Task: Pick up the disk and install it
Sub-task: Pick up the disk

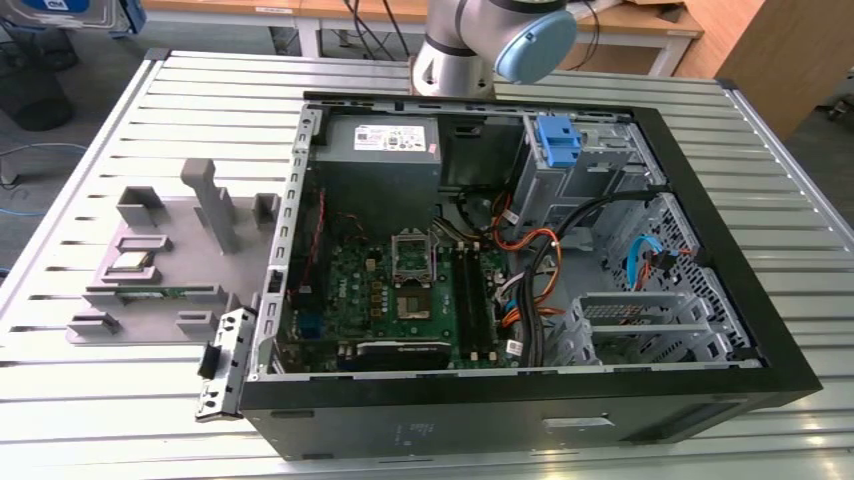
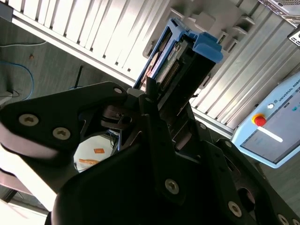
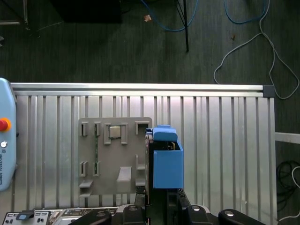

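Note:
In both wrist views my gripper (image 2: 157,91) is shut on the disk (image 2: 171,65), a flat silver drive in a blue plastic carrier (image 2: 206,44). In the second wrist view the disk shows edge-on, sticking out past the black fingers (image 2: 150,101). In the first wrist view the disk (image 3: 166,161) hangs high above the ribbed metal table (image 3: 220,140), beside the grey fixture plate (image 3: 112,154), with the gripper (image 3: 159,199) at the picture's bottom edge. The open computer case (image 1: 721,300) lies on the table in the exterior view, with drive cages (image 1: 641,320) at the exterior view's right.
A blue plastic part (image 1: 555,140) sits in the case's upper bay next to the grey power-supply box (image 1: 380,150). The grey fixture plate (image 1: 160,270) lies at the exterior view's left. A light-blue pendant with a red button (image 2: 265,124) rests by the table. Cables lie on the floor (image 3: 243,47).

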`<state>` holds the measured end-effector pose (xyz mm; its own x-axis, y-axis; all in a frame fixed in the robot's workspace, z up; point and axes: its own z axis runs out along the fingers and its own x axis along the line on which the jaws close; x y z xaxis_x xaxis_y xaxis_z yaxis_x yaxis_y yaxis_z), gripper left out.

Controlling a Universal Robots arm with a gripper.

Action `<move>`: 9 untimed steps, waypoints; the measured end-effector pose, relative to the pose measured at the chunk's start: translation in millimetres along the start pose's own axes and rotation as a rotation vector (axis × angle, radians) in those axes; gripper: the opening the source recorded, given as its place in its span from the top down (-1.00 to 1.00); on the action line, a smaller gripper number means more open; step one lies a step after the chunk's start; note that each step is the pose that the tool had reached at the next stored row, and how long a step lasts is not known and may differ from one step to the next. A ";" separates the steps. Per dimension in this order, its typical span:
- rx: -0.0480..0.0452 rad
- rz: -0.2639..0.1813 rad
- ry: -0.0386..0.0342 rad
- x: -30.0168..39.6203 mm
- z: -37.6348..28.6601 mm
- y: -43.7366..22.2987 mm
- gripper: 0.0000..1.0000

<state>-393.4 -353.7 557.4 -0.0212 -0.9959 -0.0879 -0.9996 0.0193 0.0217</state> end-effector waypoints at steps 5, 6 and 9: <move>-0.0046 0.000 0.0000 0.1 1.4 0.0 0.30; -0.0047 0.000 0.0000 0.1 1.4 -0.1 0.30; -0.0589 0.005 0.0012 0.1 1.4 0.0 0.30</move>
<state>-393.4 -353.7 556.0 -0.0263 -0.9959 -0.0864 -0.9966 0.0193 0.0807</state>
